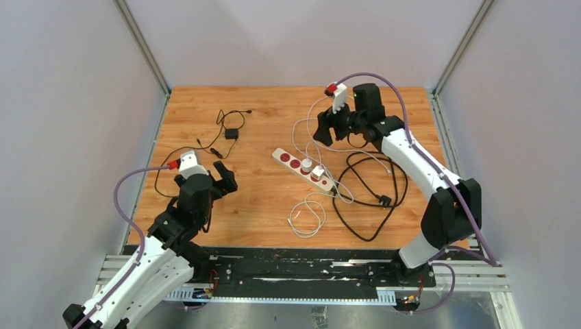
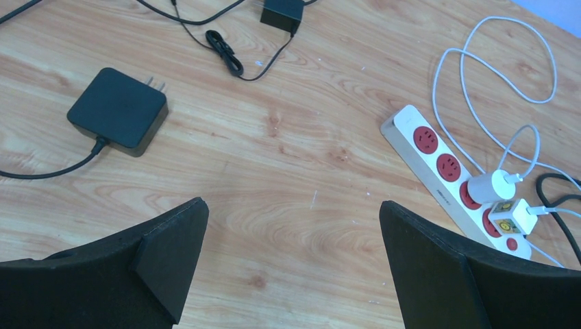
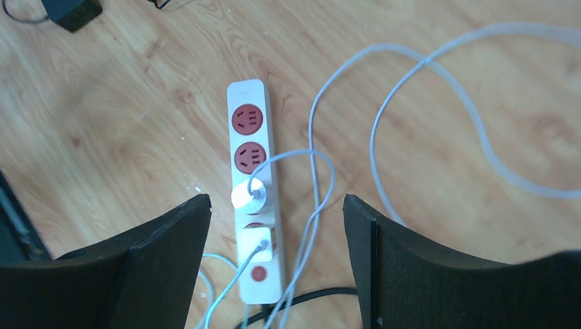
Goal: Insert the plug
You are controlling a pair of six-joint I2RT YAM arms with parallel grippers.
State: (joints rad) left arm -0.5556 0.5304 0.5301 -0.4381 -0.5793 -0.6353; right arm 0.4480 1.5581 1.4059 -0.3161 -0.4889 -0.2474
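Two-arm workspace on a wooden table (image 1: 264, 205). The white power strip (image 3: 245, 89) lies diagonally near the centre of the table, its far-left end toward the left arm. Its two red sockets (image 3: 247, 119) at that end stand free. The next two positions are occupied: a round white plug (image 3: 245, 195) is seated in the third, and a square white plug (image 3: 253, 245) sits just beside it in the fourth. Thin white cables (image 3: 426, 60) run from both plugs, looping over the wood to the far side and to the near side of the strip. A black mains plug (image 1: 385, 201) on a coiled black cord lies to the right of the strip. The right gripper (image 3: 275, 199) hangs above the strip from the far side, jaws moderately parted with only the strip and cables visible between them, holding nothing. The left gripper (image 2: 293, 205) is at the near left, well apart from the strip, jaws spread wide and empty. In the left wrist view, a large black adapter (image 2: 118, 116), prongs exposed, lies flat on the wood to the left. A small black adapter (image 2: 282, 12) lies farther off.
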